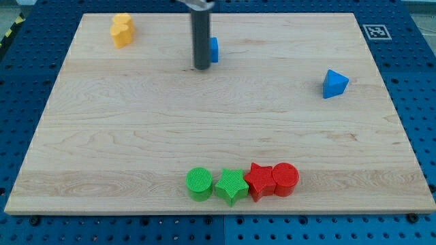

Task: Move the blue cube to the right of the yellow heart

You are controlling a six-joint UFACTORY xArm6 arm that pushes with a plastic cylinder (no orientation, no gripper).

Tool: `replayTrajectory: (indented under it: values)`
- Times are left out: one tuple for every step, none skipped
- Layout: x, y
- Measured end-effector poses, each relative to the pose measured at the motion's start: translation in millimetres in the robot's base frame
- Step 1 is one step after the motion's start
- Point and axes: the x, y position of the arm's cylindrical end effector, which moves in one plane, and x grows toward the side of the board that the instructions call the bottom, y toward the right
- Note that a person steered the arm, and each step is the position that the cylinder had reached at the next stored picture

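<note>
Wooden board (136, 122) on a blue pegboard table (20, 82), seen from above and in front.

Yellow heart (122, 30) as the landmark, near the board's top-left corner, with another yellow block right behind it.

To the view's right of the heart, at about the same height: my tip (201, 67), the lower end of a straight dark rod coming down from the view's top edge. No jaws on the rod, nothing held; only a blunt end resting at board level. Just behind and to the view's right of the rod, the blue cube (214, 50), mostly hidden by it; touching or a hair apart, cannot tell.

Well below the heart and to its right, near the board's bottom edge, a tight row: green cylinder (199, 184), green star (231, 186), red star (259, 180), red cylinder (285, 180), each touching the next.

Far to the heart's right, slightly lower, a blue triangular block (334, 84), alone near the right side.

Beyond it, at the board's top-right corner, a black-and-white marker tag (376, 31).
</note>
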Motion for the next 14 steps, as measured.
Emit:
replayTrajectory:
  values:
    - [-6, -10]
    - [13, 27]
    - [28, 67]
    - [21, 75]
    - [0, 49]
    - [-17, -10]
    - [-20, -19]
    - [-9, 24]
    - [-5, 65]
    - [-25, 69]
    - [-36, 38]
    - [-36, -24]
    - [-36, -54]
    - [-36, -10]
